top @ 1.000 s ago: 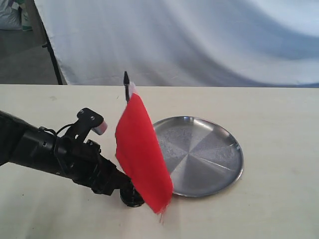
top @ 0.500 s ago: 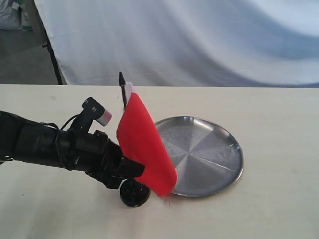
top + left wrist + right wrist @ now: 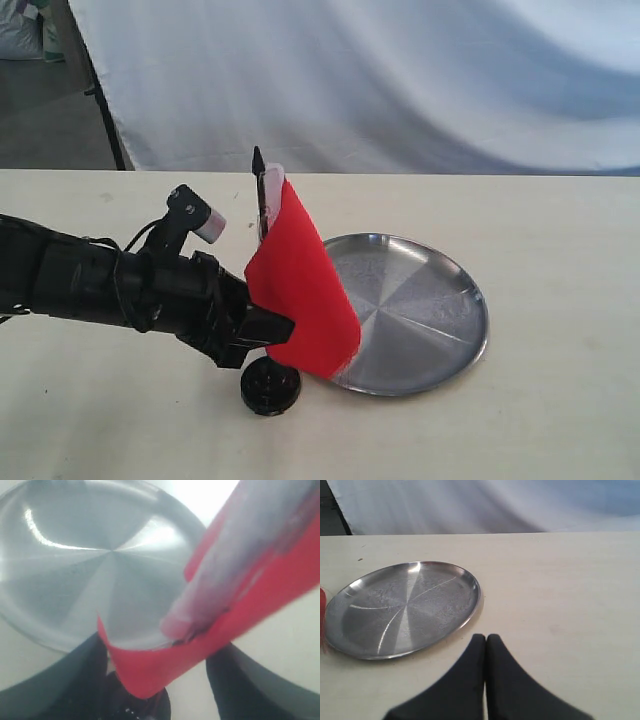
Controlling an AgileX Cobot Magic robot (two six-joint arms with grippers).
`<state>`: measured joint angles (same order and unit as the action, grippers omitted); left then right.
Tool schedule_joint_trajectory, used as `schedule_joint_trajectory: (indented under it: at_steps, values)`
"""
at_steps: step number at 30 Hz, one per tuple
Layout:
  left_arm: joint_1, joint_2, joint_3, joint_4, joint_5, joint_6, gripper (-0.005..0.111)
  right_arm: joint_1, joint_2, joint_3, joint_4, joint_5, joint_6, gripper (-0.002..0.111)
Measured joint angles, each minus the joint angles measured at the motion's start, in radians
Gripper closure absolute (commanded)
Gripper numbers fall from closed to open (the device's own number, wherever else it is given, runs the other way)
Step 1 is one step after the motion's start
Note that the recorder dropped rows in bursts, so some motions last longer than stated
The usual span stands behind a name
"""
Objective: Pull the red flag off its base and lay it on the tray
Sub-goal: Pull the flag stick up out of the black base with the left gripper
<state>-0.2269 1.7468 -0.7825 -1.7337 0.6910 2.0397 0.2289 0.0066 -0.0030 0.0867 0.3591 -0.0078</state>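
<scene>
The red flag [image 3: 300,290] hangs on its black stick, which stands in the small round black base [image 3: 270,385] on the table near the front. My left gripper [image 3: 272,328] is closing around the flag low down, just left of the steel tray [image 3: 430,310]. In the left wrist view the red cloth [image 3: 165,665] drapes between the dark fingers [image 3: 70,685], hiding the tips, with the tray [image 3: 75,570] beyond. My right gripper [image 3: 485,639] is shut and empty above the table beside the tray [image 3: 405,605]; it is out of the exterior view.
A white cloth backdrop [image 3: 400,80] hangs behind the table's far edge. A black stand leg [image 3: 105,110] slants at the back left. The left arm [image 3: 90,285] stretches across the table's left side.
The left gripper has moved up along the flag, which is still in its base. The base stays on the table. The tray has not moved.
</scene>
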Motion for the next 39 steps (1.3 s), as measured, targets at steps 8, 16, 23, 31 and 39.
schedule_joint_trajectory:
  at_steps: [8,16,23,31,39]
  values:
    - [0.000,0.000,0.000,-0.002,0.015,0.000,0.082,0.000,0.000,0.000,0.000,0.000,0.000,0.109]
    - [0.003,0.000,-0.003,-0.005,0.004,0.042,0.106,0.000,0.000,0.000,0.000,0.000,0.000,0.109]
    - [0.003,0.000,-0.003,-0.005,0.008,0.050,0.107,0.000,0.000,0.000,0.000,0.000,0.000,0.109]
    - [0.005,0.004,-0.009,-0.017,0.106,0.069,0.107,0.000,0.000,0.000,0.000,0.000,0.000,0.109]
    - [0.001,0.004,-0.020,-0.006,0.172,0.065,0.107,0.000,0.000,0.000,0.000,0.000,0.000,0.109]
